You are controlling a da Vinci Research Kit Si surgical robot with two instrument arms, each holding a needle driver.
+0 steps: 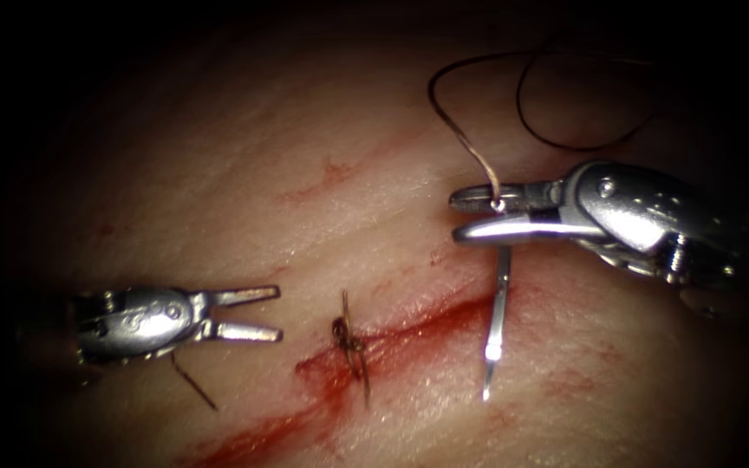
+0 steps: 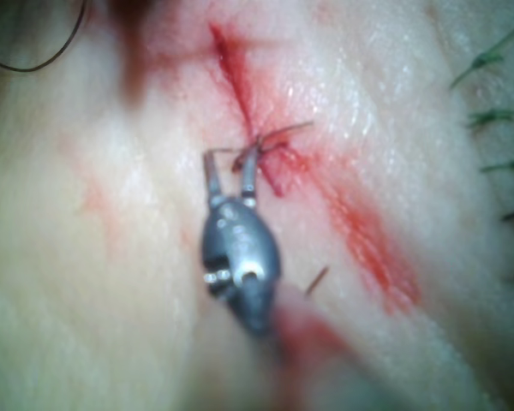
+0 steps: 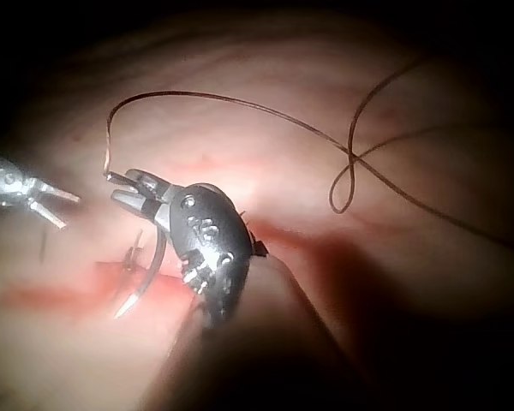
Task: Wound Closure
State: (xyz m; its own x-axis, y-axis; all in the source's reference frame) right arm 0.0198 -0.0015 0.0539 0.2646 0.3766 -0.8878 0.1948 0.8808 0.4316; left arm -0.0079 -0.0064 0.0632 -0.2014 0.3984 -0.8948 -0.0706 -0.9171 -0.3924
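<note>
My right tool (image 1: 454, 217) comes in from the right, its jaws shut on the curved needle (image 1: 500, 303) close to its tail end. The needle hangs down over the cut (image 1: 426, 321), with its tip free just above the tissue (image 1: 218, 173) on the cut's right side. Dark thread (image 1: 565, 139) runs up from the needle's tail and coils behind the tool. In the right wrist view the right tool (image 3: 120, 188) holds the needle (image 3: 150, 274) the same way. My left tool (image 1: 279, 312) lies left of the cut, open and holding nothing. Its tips (image 2: 231, 163) are next to a tied stitch (image 2: 270, 145).
A knotted stitch (image 1: 348, 342) with short cut ends crosses the cut left of the needle. Red fluid (image 1: 262, 433) fills the cut's lower left stretch. A loose cut end of thread (image 1: 194, 383) lies under the left tool. Green thread ends (image 2: 488, 60) line the right edge of the left wrist view.
</note>
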